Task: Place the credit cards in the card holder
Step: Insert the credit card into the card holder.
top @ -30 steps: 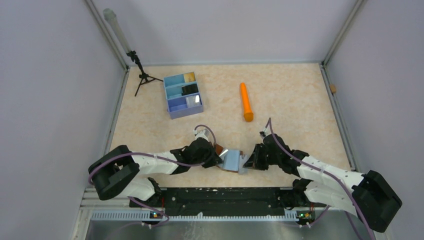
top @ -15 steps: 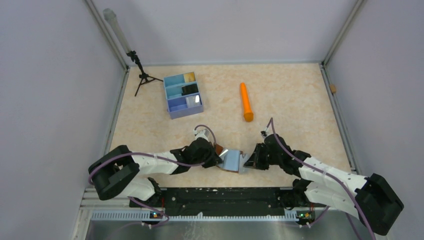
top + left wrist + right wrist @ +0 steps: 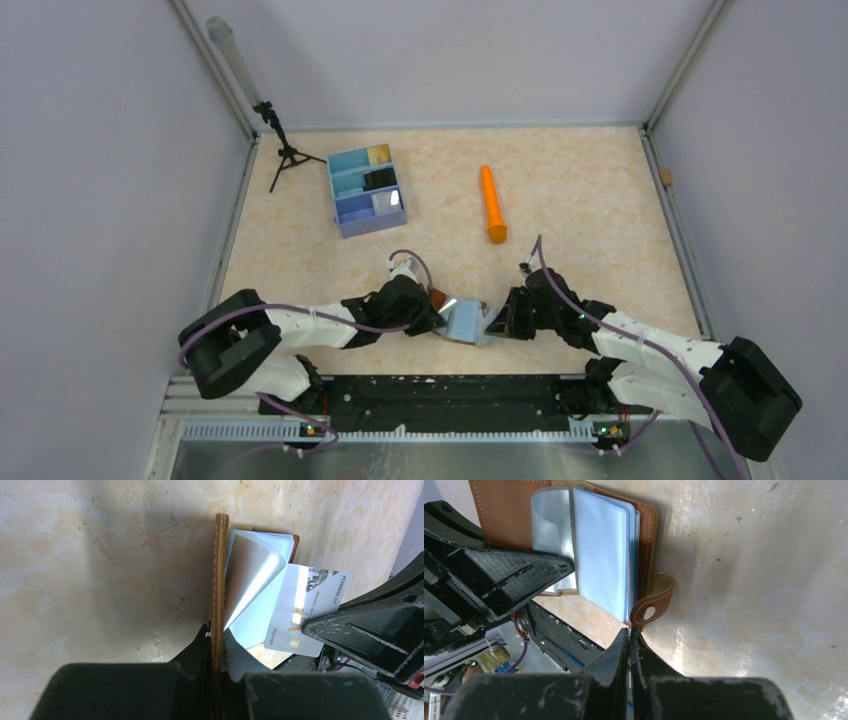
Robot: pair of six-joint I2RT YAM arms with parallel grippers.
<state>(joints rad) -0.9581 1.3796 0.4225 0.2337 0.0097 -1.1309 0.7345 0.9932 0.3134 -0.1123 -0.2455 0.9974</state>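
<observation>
Brown leather card holder (image 3: 462, 322) lies open near the table (image 3: 580, 200) front edge, its cover pinched tight in my left gripper (image 3: 216, 630). My right gripper (image 3: 629, 635) is clamped on a silvery credit card (image 3: 307, 610), whose corner could snag the curled plastic sleeve (image 3: 255, 570) and buckle it.

The beige marbled table (image 3: 580, 190) carries a blue compartment tray (image 3: 372, 226) and black tripod (image 3: 288, 153) far left, an orange cylinder (image 3: 491, 205) mid-table, and a brown card holder (image 3: 462, 322) near its front edge.

blue three-compartment tray (image 3: 370, 227), orange cylinder (image 3: 491, 203), small black tripod (image 3: 283, 150)
</observation>
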